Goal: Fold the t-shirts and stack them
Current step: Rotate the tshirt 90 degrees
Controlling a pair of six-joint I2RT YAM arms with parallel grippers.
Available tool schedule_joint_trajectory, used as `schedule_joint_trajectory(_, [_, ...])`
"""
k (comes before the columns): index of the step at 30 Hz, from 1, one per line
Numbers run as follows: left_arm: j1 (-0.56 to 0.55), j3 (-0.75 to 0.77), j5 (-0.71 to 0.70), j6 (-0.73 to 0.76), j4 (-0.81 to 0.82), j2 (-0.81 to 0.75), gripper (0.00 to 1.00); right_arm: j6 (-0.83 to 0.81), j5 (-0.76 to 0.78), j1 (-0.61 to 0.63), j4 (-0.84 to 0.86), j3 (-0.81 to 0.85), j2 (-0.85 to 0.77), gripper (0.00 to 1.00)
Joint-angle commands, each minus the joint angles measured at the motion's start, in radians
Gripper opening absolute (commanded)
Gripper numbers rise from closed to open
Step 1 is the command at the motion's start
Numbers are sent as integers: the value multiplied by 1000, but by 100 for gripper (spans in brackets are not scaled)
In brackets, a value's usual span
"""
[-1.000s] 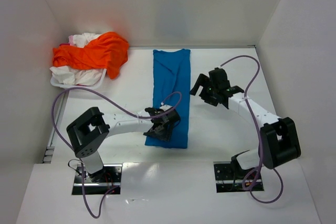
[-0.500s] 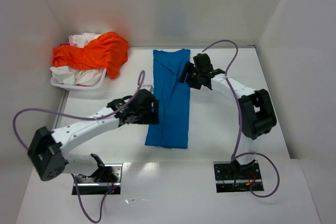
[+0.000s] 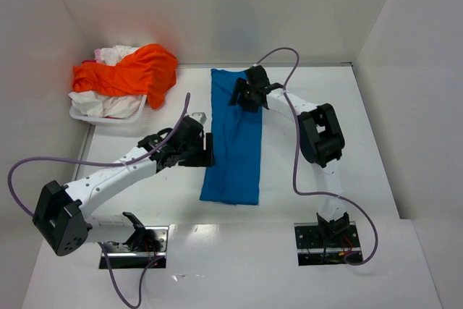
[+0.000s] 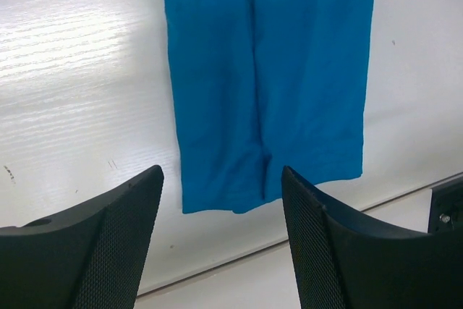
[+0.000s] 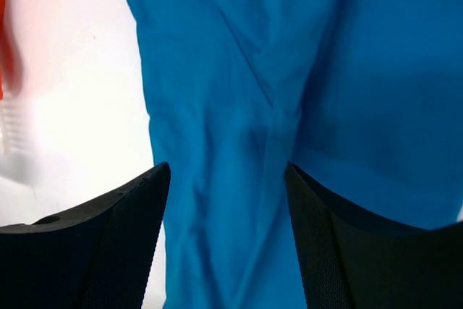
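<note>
Two grippers, both with jaws apart and nothing held. The left gripper (image 3: 207,151) hovers at the left edge of the blue shirt (image 3: 235,146), mid-length; the right gripper (image 3: 239,98) is over its far end. The shirt lies as a long strip mid-counter (image 3: 362,142). The orange shirt (image 3: 134,70) is heaped in the basket (image 3: 83,115), far left. Judgement: pinch through all layers at the far end, lift low, and lay it square on the near hem.

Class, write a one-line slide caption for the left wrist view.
Open left gripper facing a blue t-shirt folded into a long strip on the white table.
</note>
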Motion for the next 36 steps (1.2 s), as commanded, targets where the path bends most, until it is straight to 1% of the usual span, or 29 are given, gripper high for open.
schedule_joint_trajectory(1, [17,-2,37,51,39,-2,74,-21,16,6,-48,116,57,71])
schedule_joint_trajectory(5, [38,-11,49,60,49,-2,76,-11,-5,24,-48,165,91,71])
schedule_joint_trajectory(9, [57,-11,59,69,49,-2,76,-11,-16,44,-71,258,150,71])
schedule_joint_trajectory(13, [66,-20,69,69,49,-2,76,2,-53,65,-73,292,186,71])
schedule_joint_trajectory(14, [66,-20,79,69,49,-2,79,2,-53,75,-64,309,198,71])
schedule_joint_trajectory(15, [66,-20,79,69,49,-2,79,2,-65,85,-63,335,198,71])
schedule_joint_trajectory(18, [66,-20,79,79,49,-2,79,2,-50,94,-123,392,221,71])
schedule_joint_trajectory(19, [66,-20,79,79,49,-2,79,-9,-15,95,-135,392,210,71])
schedule_joint_trajectory(22, [66,-20,89,89,59,-11,84,-21,27,85,-136,351,132,71])
schedule_joint_trajectory(23, [66,-20,102,89,70,-11,91,-30,27,72,-125,335,109,71])
schedule_joint_trajectory(24, [66,-20,102,98,70,-11,94,-31,27,62,-116,310,86,71])
schedule_joint_trajectory(25, [66,-20,131,108,82,0,96,-31,38,53,-116,299,47,71])
schedule_joint_trajectory(26, [66,-20,143,108,92,11,99,-31,68,39,-116,299,29,71])
schedule_joint_trajectory(29, [66,-20,154,117,130,20,99,-67,152,18,-143,277,-9,71])
schedule_joint_trajectory(32, [66,-11,154,128,139,41,99,-80,162,-16,-155,237,-9,71])
schedule_joint_trajectory(33, [66,-11,131,128,139,41,99,-80,162,-16,-155,214,-9,69])
schedule_joint_trajectory(36, [66,15,65,128,104,41,99,-80,150,-37,-155,181,0,69])
